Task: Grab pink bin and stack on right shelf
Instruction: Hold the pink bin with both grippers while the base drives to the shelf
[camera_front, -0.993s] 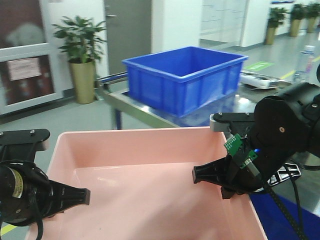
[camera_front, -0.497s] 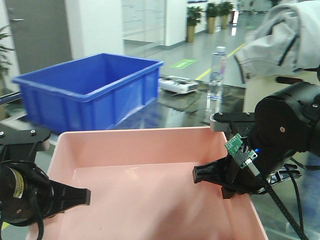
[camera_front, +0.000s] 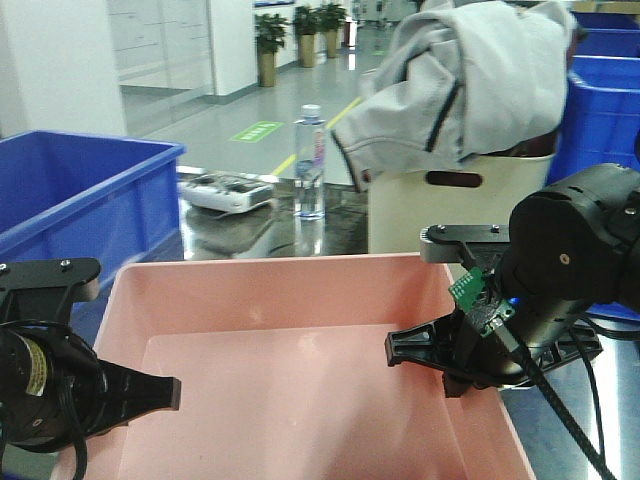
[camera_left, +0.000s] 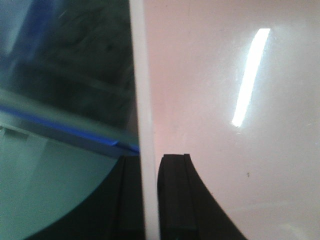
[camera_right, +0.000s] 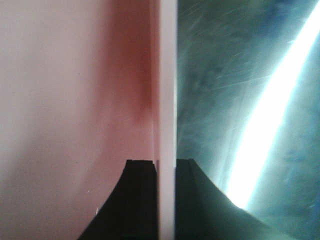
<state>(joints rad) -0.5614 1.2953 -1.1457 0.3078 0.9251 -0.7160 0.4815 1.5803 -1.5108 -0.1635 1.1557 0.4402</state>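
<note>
The pink bin (camera_front: 300, 380) fills the lower middle of the front view, held between both arms. My left gripper (camera_front: 165, 393) is shut on its left wall; the wrist view shows my left gripper (camera_left: 150, 160) with one finger on each side of the pale rim and the pink bin (camera_left: 225, 100) inside to the right. My right gripper (camera_front: 400, 352) is shut on the right wall, and the right wrist view shows my right gripper (camera_right: 166, 162) pinching the rim of the pink bin (camera_right: 75, 100). The right shelf (camera_front: 240, 238) lies just beyond the bin, its top shiny and reflective.
On the shelf top stand a blue crate (camera_front: 70, 190) at left, a flat white device (camera_front: 225, 190), a water bottle (camera_front: 311, 160) and a cream bin (camera_front: 440, 210) with a grey jacket (camera_front: 460, 80) draped on it. More blue crates (camera_front: 605, 90) are stacked at right.
The whole view has swung to the right: the blue crate slid from centre to the left edge, and the bottle, cream bin and jacket came in. Both grippers keep their grip on the bin.
</note>
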